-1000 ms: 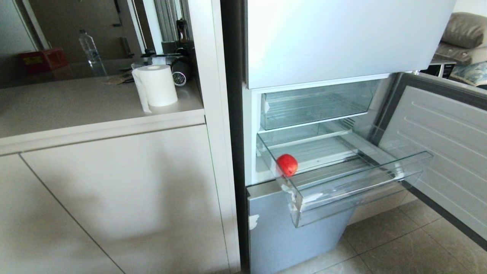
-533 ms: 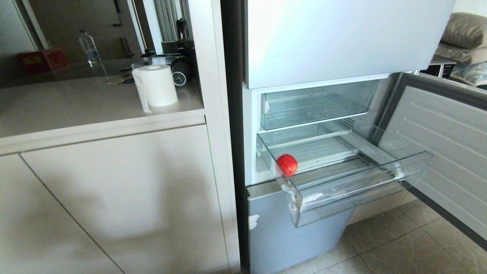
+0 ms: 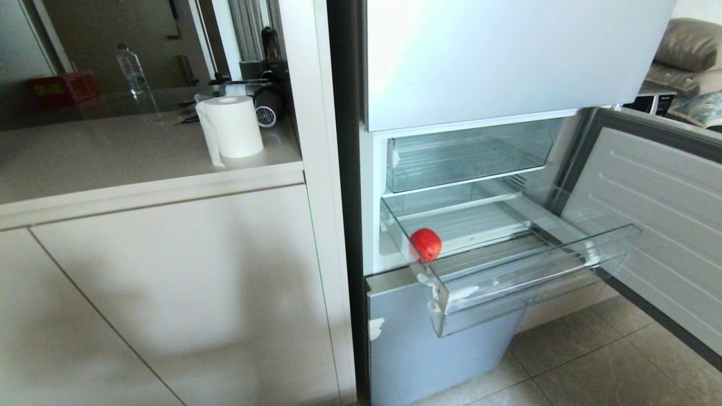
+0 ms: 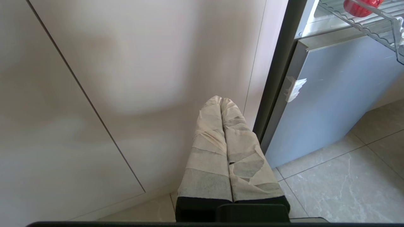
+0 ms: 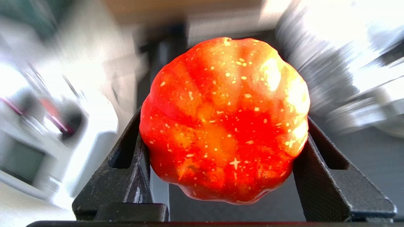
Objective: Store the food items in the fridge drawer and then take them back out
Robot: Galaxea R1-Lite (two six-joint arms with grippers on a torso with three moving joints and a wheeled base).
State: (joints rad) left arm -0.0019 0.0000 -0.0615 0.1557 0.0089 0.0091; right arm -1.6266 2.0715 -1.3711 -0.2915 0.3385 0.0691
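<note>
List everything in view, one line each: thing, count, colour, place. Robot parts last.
apple-like food item: 1, red, at the left end of the fridge drawer
pumpkin-like food item: 1, orange-red, ribbed, clamped in the right gripper
fridge drawer: 1, clear, pulled out of the fridge
upper drawer: 1, clear, pushed in above it
fridge door: 1, white inside, swung open at right
paper roll: 1, white, on the counter
water bottle: 1, clear, farther back
left gripper: 1, taped fingers pressed together, low near the cabinet
right gripper: 1, black fingers either side of the pumpkin-like item
</note>
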